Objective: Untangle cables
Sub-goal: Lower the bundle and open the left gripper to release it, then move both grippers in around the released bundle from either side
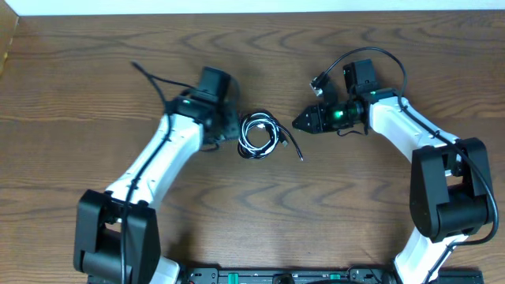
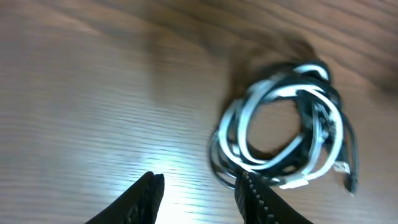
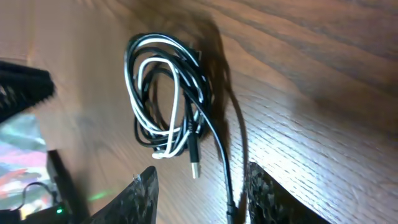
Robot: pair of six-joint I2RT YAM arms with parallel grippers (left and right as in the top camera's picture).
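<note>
Wood worktop (image 1: 79, 71) | progress: nothing separated yet; black cable (image 3: 204, 84) and white cable (image 2: 236, 121) wound into one coil (image 1: 254, 130) near worktop middle | remaining: pull both apart | left gripper (image 2: 200, 182): partly spread, holds nothing, fingers raised higher than coil, not touching it | right gripper (image 3: 202, 171): spread, holds nothing, faces coil.

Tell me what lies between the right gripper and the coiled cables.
Right wrist view: between right gripper and cables lies bare table, crossed by the black cable's loose tail.
</note>
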